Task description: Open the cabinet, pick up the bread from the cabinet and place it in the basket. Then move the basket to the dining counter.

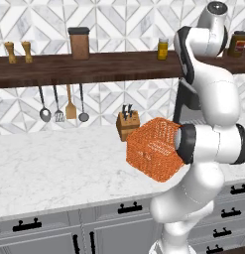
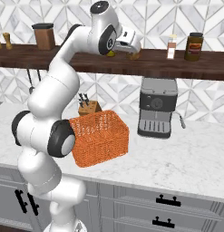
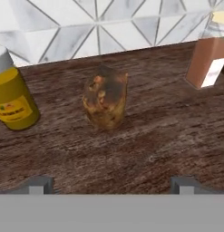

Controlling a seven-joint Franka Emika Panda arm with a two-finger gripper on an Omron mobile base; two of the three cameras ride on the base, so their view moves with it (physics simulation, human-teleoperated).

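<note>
The bread (image 3: pixel 105 100), a small brown oval lump, lies on the dark wooden shelf (image 3: pixel 149 136) between a yellow jar (image 3: pixel 12 97) and a reddish-brown bottle (image 3: pixel 208 56). My gripper (image 3: pixel 112 183) hovers a short way in front of it, open, with nothing between the fingertips (image 3: pixel 38 183). From the right base view, the gripper (image 2: pixel 133 52) is up at shelf height. The orange mesh basket (image 1: pixel 156 148) (image 2: pixel 99 138) stands on the marble worktop beside my arm. Below the worktop, the grey cabinet doors (image 1: pixel 94 233) are closed. The dining counter is out of view.
A coffee machine (image 2: pixel 158 106) stands right of the basket and a knife block (image 1: pixel 127 124) behind it. Utensils (image 1: pixel 69 106) hang under the shelf. On the shelf are a brown canister (image 1: pixel 79 43), two shakers (image 1: pixel 19 51) and a dark jar (image 2: pixel 193 46).
</note>
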